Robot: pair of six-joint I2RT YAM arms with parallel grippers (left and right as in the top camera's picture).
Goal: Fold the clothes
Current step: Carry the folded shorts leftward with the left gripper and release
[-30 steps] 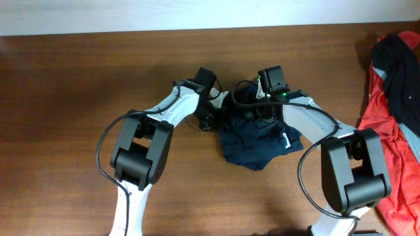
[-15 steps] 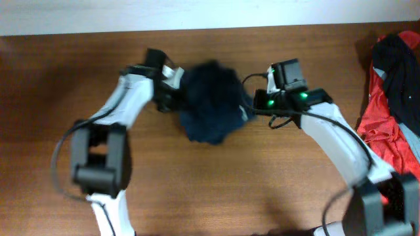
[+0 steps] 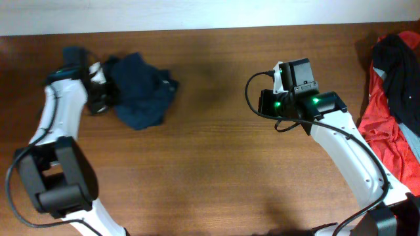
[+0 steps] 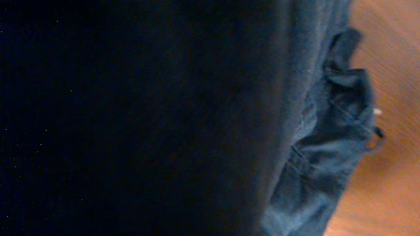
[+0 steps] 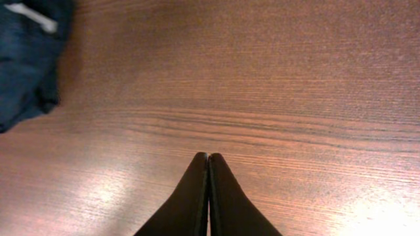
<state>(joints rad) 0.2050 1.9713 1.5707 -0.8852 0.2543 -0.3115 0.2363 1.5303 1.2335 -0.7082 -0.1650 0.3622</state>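
Note:
The dark navy shorts [image 3: 143,94] hang bunched from my left gripper, left of the table's centre. My left gripper [image 3: 105,98] is at their left edge, its fingers buried in the fabric. The left wrist view is filled with dark cloth [image 4: 315,144], which hides the jaws. My right gripper [image 3: 262,105] is shut and empty, hovering over bare wood right of centre, well apart from the shorts. In the right wrist view its closed fingertips [image 5: 209,156] point at the table, and the shorts [image 5: 26,59] with a white tag [image 5: 29,16] show at the upper left.
A pile of red, black and grey garments [image 3: 394,98] lies at the table's right edge, beside my right arm. The table's far edge [image 3: 210,29] runs along the top.
My left gripper has swung far to the left, carrying the shorts from the table's centre to left of centre. My right gripper has risen clear of the shorts and stays right of centre.

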